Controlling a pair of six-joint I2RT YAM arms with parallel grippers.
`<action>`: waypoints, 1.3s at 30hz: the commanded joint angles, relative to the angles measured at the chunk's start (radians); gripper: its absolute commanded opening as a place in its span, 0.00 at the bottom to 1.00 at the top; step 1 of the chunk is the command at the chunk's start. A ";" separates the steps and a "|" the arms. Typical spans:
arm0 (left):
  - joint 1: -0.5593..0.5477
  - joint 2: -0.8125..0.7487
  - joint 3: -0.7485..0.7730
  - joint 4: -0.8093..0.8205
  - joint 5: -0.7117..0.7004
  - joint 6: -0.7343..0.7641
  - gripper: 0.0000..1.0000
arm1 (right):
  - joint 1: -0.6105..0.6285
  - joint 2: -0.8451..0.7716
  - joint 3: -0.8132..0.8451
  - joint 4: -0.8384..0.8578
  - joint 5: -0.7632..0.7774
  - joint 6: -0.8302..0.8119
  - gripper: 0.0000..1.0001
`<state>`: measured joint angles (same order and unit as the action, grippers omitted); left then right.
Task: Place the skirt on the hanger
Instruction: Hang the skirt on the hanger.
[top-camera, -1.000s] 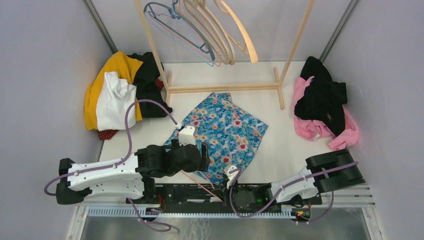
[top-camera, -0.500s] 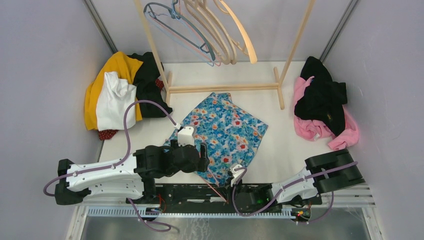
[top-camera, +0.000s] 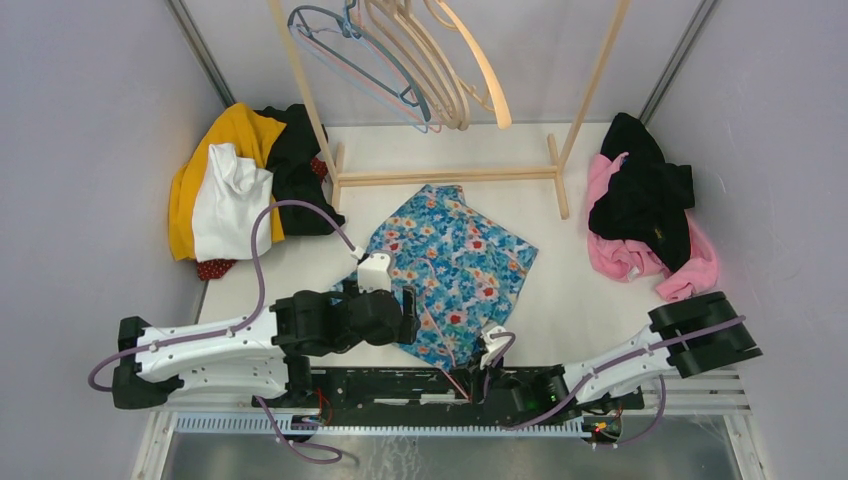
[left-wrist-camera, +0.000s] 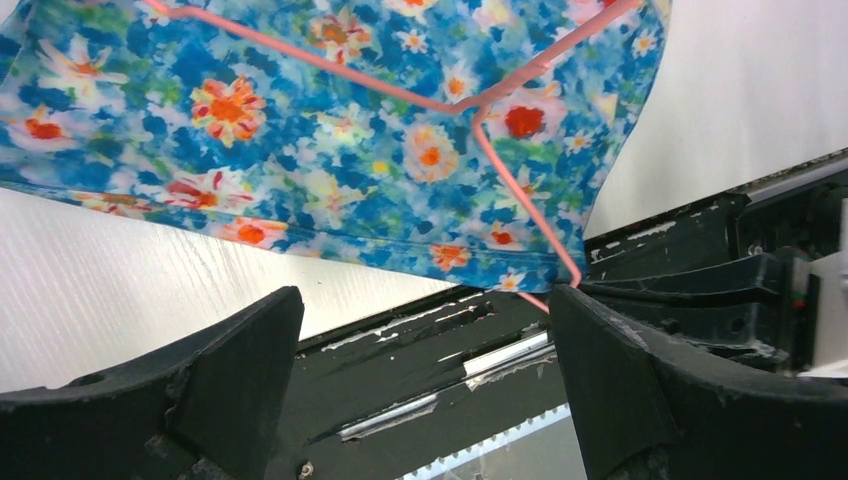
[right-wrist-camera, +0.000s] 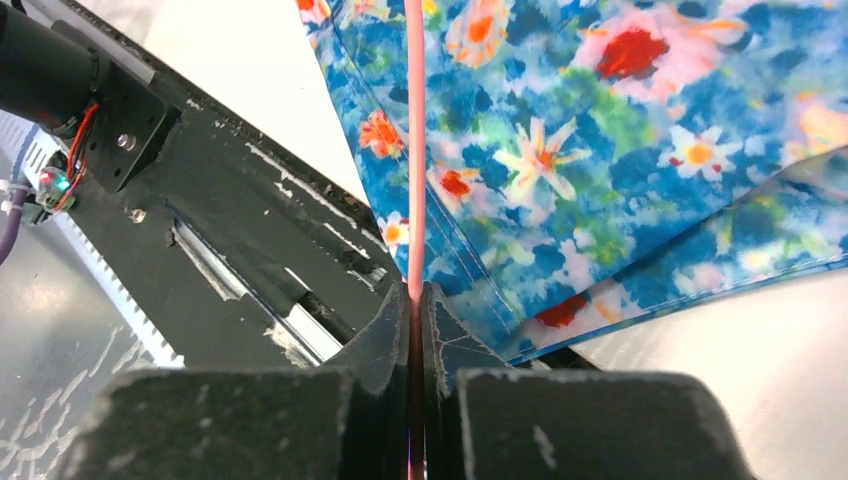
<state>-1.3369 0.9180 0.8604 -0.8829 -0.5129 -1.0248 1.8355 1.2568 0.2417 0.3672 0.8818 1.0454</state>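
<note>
The blue floral skirt (top-camera: 452, 262) lies flat on the white table, its near corner reaching the front edge. A thin pink wire hanger (left-wrist-camera: 432, 101) lies on top of the skirt; it also shows in the right wrist view (right-wrist-camera: 413, 150). My right gripper (top-camera: 490, 348) (right-wrist-camera: 415, 300) is shut on the hanger's pink wire at the skirt's near corner, over the black rail. My left gripper (top-camera: 408, 306) (left-wrist-camera: 425, 300) is open and empty, well above the skirt's near left edge. The skirt also shows in both wrist views (left-wrist-camera: 300, 150) (right-wrist-camera: 620, 140).
A wooden clothes rack (top-camera: 450, 176) stands behind the skirt with several hangers (top-camera: 420, 60) on its bar. A yellow, white and black clothes pile (top-camera: 235, 185) lies at the back left, a black and pink pile (top-camera: 645, 215) at the right. A black rail (top-camera: 390, 385) runs along the front edge.
My right gripper has moved to the right along the front edge with the pink hanger in it, and the skirt's near corner has shifted slightly. The left arm has stayed still.
</note>
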 joint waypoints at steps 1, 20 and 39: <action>0.001 0.029 0.036 0.038 -0.002 0.007 0.99 | 0.005 -0.090 0.002 -0.167 0.082 -0.030 0.01; 0.002 0.151 -0.036 0.187 0.017 -0.012 0.97 | -0.036 -0.028 -0.044 -0.058 0.023 -0.226 0.01; 0.121 0.318 -0.252 0.537 0.122 -0.027 0.46 | -0.113 -0.089 -0.056 -0.035 -0.078 -0.359 0.01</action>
<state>-1.2457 1.2488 0.6441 -0.4454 -0.4068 -1.0271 1.7565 1.1923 0.1947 0.3241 0.8673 0.7448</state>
